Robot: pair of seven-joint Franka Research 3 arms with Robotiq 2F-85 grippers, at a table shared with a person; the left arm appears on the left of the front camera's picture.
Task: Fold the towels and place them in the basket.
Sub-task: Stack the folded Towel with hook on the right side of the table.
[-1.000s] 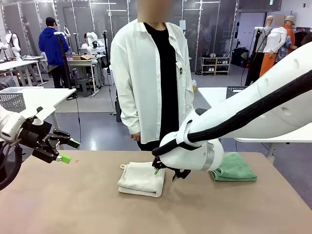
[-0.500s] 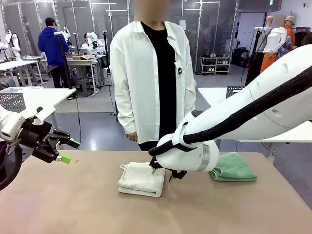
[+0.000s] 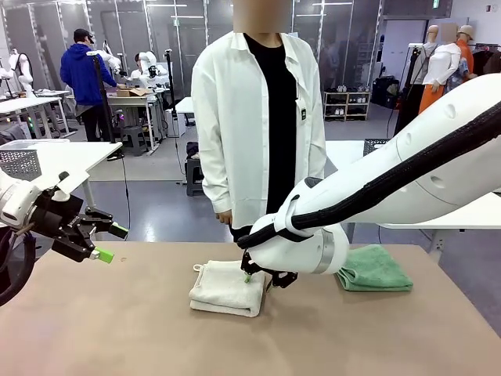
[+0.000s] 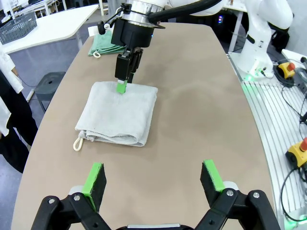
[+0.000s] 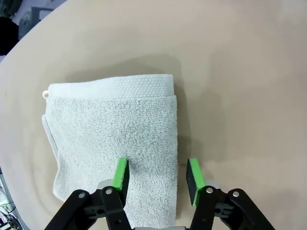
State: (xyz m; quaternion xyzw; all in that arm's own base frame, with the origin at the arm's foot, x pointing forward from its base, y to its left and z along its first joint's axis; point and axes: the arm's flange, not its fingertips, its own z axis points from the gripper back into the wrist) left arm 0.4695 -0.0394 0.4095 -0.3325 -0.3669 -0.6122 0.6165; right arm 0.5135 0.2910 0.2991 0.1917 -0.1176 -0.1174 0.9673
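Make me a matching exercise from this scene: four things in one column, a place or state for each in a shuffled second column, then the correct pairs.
Column one:
1. cream towel
2. green towel
3. left tool
4. right tool

Column two:
A. open wide, hovering away from both towels
B. folded, mid-table, corner loop showing
C. straddling a folded towel's edge
D. folded on the table's right side, untouched

Pairs: 1-B, 2-D, 3-A, 4-C
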